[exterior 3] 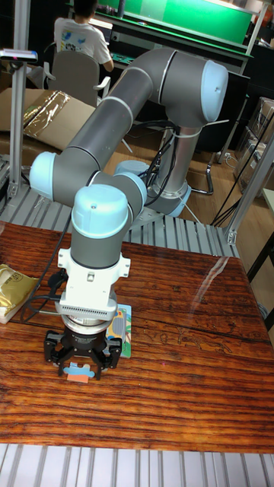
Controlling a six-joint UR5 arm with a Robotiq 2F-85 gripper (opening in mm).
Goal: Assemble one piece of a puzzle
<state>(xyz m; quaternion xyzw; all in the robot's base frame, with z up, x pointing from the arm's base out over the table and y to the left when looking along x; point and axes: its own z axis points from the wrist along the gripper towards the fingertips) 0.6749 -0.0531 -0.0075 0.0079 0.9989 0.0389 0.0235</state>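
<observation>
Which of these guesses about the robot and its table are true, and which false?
1. The gripper is down at a puzzle piece on the wooden table. True.
2. The puzzle piece is bright green. False: it looks orange and light blue.
3. A colourful puzzle board lies just behind the gripper. True.
4. A yellowish packet sits at the table's right edge in the picture. False: it is at the left edge.
5. A person sits in the background with their back to the camera. True.
</observation>
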